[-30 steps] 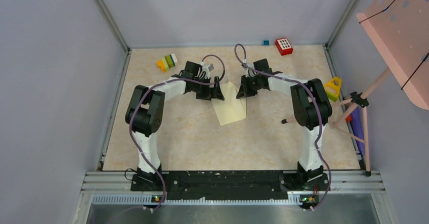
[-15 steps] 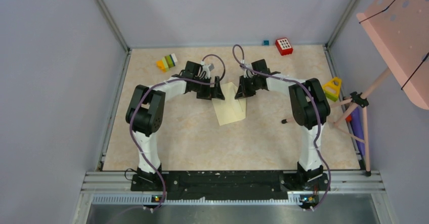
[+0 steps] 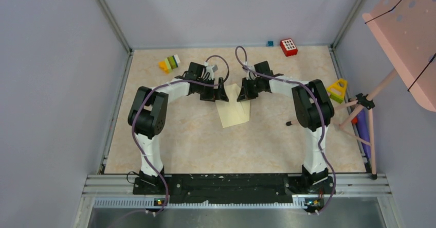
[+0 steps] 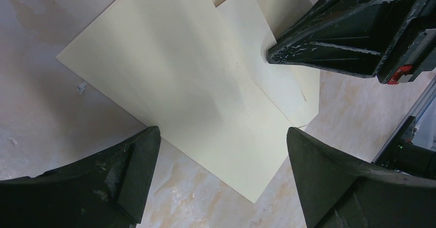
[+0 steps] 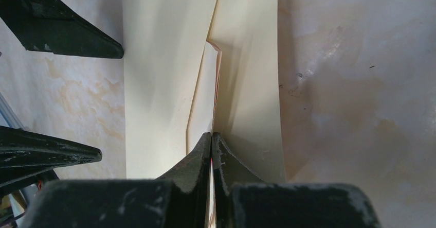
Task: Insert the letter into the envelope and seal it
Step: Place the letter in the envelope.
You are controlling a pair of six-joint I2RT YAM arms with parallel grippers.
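Observation:
The pale cream envelope lies on the marbled table between my two grippers. In the left wrist view it fills the middle, with a second cream layer overlapping its right part. My left gripper is open and empty, its fingers straddling the envelope's near corner; in the top view it is at the envelope's far left edge. My right gripper is shut on a raised thin cream paper edge of the envelope; I cannot tell whether it is the flap or the letter. In the top view it is at the far right edge.
Coloured blocks lie at the back left, and a red block and a small blue cube at the back. A yellow toy sits at the right edge. A pink stand on tripod legs is by the right wall.
My right gripper has moved a little to the left, toward the left gripper, with the paper edge still pinched. The left arm has not moved.

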